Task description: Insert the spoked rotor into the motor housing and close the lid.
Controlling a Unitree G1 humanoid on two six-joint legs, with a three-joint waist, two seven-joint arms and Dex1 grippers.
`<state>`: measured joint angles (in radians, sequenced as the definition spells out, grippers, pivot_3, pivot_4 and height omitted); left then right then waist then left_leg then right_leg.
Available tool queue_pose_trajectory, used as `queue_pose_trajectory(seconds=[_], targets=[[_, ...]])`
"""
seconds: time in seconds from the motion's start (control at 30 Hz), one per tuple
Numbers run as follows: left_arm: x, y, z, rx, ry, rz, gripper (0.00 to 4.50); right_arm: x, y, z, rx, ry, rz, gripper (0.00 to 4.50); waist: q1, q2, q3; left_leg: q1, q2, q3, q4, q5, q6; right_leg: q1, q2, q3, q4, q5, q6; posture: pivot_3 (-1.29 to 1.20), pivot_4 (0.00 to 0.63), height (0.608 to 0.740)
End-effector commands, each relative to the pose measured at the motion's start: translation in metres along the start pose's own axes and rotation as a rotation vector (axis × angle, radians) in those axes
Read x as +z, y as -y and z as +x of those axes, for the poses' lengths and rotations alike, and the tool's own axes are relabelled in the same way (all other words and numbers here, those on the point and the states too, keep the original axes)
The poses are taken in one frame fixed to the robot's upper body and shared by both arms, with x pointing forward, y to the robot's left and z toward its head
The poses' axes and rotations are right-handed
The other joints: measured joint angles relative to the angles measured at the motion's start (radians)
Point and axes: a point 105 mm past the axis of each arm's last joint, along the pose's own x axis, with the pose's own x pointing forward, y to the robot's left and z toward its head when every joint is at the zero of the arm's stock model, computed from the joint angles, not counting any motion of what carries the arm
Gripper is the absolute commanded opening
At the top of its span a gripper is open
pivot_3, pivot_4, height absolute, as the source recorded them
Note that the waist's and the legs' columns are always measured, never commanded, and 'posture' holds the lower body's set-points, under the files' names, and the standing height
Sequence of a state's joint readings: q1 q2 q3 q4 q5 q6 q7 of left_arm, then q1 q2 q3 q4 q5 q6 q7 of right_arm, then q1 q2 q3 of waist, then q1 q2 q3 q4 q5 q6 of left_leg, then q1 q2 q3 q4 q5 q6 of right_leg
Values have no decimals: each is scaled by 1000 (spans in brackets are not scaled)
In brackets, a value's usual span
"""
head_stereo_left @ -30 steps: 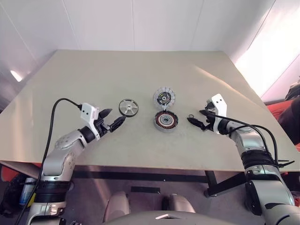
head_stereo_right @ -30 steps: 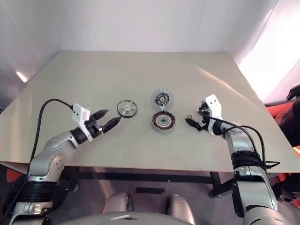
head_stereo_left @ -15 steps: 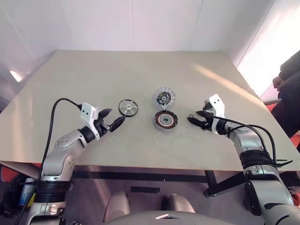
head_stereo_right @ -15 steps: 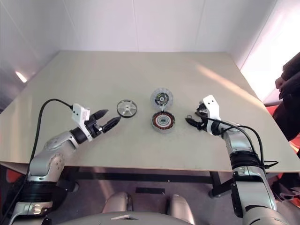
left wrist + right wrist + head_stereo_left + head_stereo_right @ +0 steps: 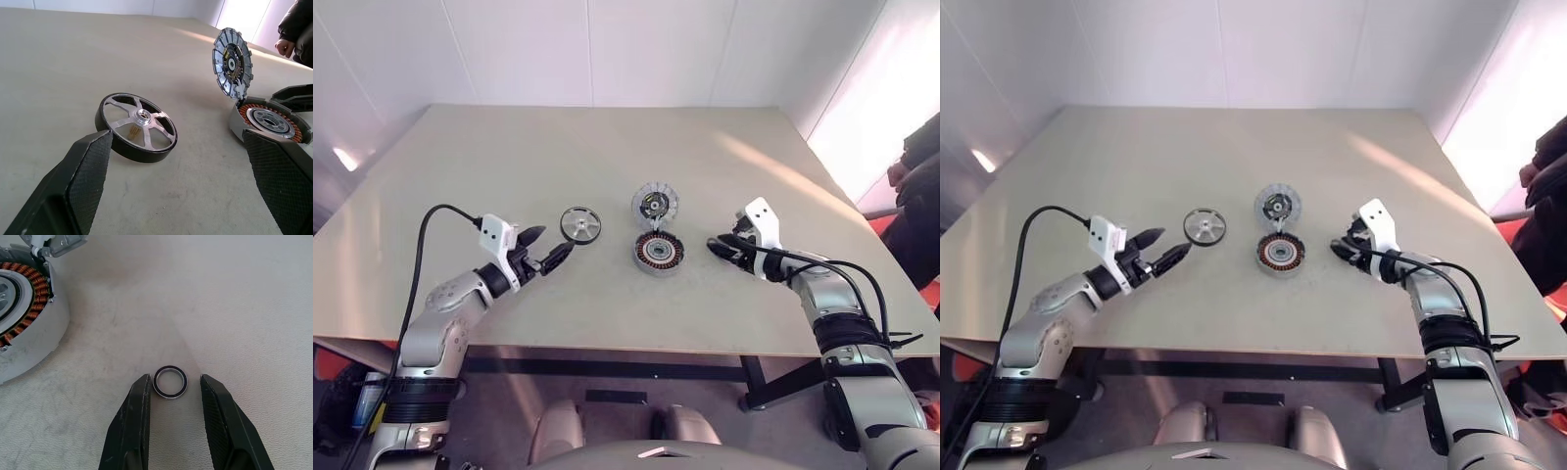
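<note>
The spoked rotor [image 5: 580, 224] lies flat on the table, left of the motor housing [image 5: 659, 253] with its coppery coils. Behind the housing, the finned lid [image 5: 655, 205] stands tilted up and open. My left gripper [image 5: 555, 241] is open, level with the table and just short of the rotor [image 5: 137, 127], touching nothing. My right gripper [image 5: 715, 245] sits just right of the housing [image 5: 19, 303]. Its two fingers straddle a small dark-rimmed ring [image 5: 170, 382] that lies on the table, with a gap left on each side.
The beige table [image 5: 509, 157] has bare room behind and to the left of the parts. A person in dark clothing [image 5: 922, 166] stands at the table's far right corner, with a hand [image 5: 283, 46] showing beyond the lid.
My right gripper's fingers have narrowed around the small ring. The left arm has stayed put. The person at the right edge has come further into view.
</note>
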<state>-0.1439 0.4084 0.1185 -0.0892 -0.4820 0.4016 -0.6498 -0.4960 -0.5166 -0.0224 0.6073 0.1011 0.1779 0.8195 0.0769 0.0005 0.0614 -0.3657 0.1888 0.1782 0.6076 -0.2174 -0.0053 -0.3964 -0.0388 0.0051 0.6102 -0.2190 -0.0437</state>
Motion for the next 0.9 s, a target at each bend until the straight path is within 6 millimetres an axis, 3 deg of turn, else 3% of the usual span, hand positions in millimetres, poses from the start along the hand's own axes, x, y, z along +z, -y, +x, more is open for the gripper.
queue_pose_trajectory(seconds=[0.03, 0.13, 0.4, 0.53, 0.67, 0.8, 0.9], targets=[[15, -1, -1, -3, 42, 45, 4500, 5, 3, -1, -11, 10, -13, 1388, 0, 0, 0, 0, 0, 0, 0, 0, 0, 0, 0, 0, 0, 0, 0, 0, 0, 740], [15, 0, 0, -2, 42, 45, 4500, 5, 5, -1, -16, 9, -12, 651, -1, 0, 0, 0, 0, 0, 0, 0, 0, 1, -1, -1, 0, 0, 0, 0, 0, 740], [15, -2, 0, 2, 41, 47, 4500, 18, 4, -4, -7, 56, -8, 647, -2, 0, 0, 0, -1, -1, 0, 1, 1, 2, -2, -2, 0, 0, 0, 0, 0, 740], [15, -2, 0, 6, 39, 46, 4500, 54, -16, -11, 111, 166, -34, 647, -1, 1, 0, 0, 0, -1, 0, 1, 1, 1, -1, -2, 0, 0, 0, 0, 0, 740], [16, -3, 0, 7, 39, 44, 4500, 76, -35, -14, 173, 201, -69, 647, 0, 1, 0, -1, 0, -1, -1, 1, 2, 0, -1, -3, 0, 0, 0, 0, 0, 740], [17, -3, 1, 8, 44, 45, 4500, 85, -53, -9, 215, 201, -80, 647, 1, 1, 0, -1, -1, -2, -1, 2, 1, 1, -2, -3, 0, 0, 0, 0, 0, 740], [17, -3, 2, 14, 46, 48, 4500, 81, -66, 2, 241, 180, -73, 647, -1, 1, 0, 0, 0, -2, -1, 3, -2, 1, -2, -3, 0, 0, 0, 0, 0, 740]])
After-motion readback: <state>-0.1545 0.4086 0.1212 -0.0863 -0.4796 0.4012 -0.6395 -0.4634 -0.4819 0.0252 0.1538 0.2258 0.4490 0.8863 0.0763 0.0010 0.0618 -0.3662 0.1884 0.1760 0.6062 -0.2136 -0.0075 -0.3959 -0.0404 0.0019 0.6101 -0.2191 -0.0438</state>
